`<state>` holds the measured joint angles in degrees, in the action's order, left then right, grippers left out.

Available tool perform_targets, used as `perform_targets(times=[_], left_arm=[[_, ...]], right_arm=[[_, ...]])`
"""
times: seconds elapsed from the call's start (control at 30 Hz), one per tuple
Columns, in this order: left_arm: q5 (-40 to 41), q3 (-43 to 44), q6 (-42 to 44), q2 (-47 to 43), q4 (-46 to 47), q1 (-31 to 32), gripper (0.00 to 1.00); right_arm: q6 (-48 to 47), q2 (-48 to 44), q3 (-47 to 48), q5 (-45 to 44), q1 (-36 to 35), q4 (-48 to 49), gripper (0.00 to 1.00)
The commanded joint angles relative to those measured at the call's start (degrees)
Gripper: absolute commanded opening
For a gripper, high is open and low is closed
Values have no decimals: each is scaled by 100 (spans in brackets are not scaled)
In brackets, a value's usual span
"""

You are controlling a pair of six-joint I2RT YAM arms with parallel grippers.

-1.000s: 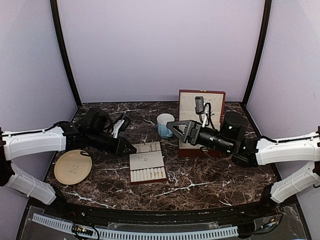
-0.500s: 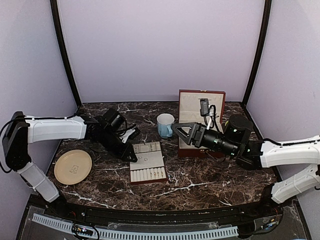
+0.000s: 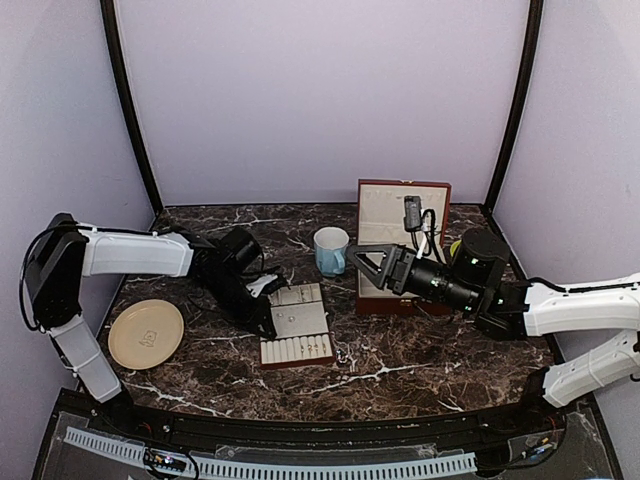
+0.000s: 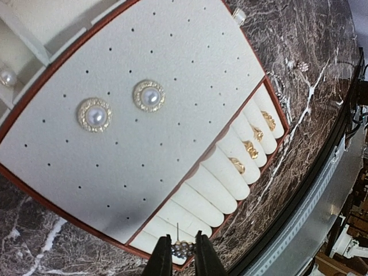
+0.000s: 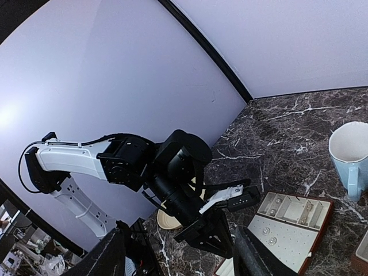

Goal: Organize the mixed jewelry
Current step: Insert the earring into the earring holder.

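The left gripper (image 4: 181,256) is clenched on a small stud (image 4: 180,248), a cluster of tiny beads pinched between the two fingers with its thin post sticking out past the fingertips. It holds the stud just over the end roll at the rim of the tray (image 4: 69,215); whether the stud touches the tray cannot be told. From above, this gripper sits at the tray's left edge, tilted down toward it. Two pearl studs (image 4: 149,95) in gold settings sit side by side on the tray's perforated panel, and four gold rings (image 4: 250,149) are tucked between the rolls further along. Another pearl (image 4: 7,76) lies in a small compartment at the tray's far end. A small loose piece (image 4: 301,66) lies on the table (image 4: 322,34) beyond the tray, apart from it. The right gripper (image 3: 353,266) hangs above the table with its jaws spread wide and nothing between them, near the mug (image 3: 330,250) and at the left edge of the open box (image 3: 400,222). A plate (image 3: 146,333) rests on the table's left side, well apart from the tray.
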<state>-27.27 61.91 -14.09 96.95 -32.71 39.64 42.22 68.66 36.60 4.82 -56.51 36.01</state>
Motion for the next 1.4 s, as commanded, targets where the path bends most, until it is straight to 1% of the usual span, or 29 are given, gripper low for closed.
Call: perform_targets(times=[0.0,0.4,0.63,1.07,1.37], left_arm=[[-136,194,47,126,-390,-17,13],[-3,353,32,241,-737,-17,13],[89,588,50,403,-973,-30,13],[220,940,244,554,-1603,-249,13],[114,1129,358,780,-1762,-264,13]], right_arm=[[-51,-89,-56,-43,44,179,64],[-32,-106,-82,-51,44,188,63],[-8,-154,-117,-71,39,178,64],[38,-166,-186,-113,46,187,64],[49,-99,-170,-85,39,205,64]])
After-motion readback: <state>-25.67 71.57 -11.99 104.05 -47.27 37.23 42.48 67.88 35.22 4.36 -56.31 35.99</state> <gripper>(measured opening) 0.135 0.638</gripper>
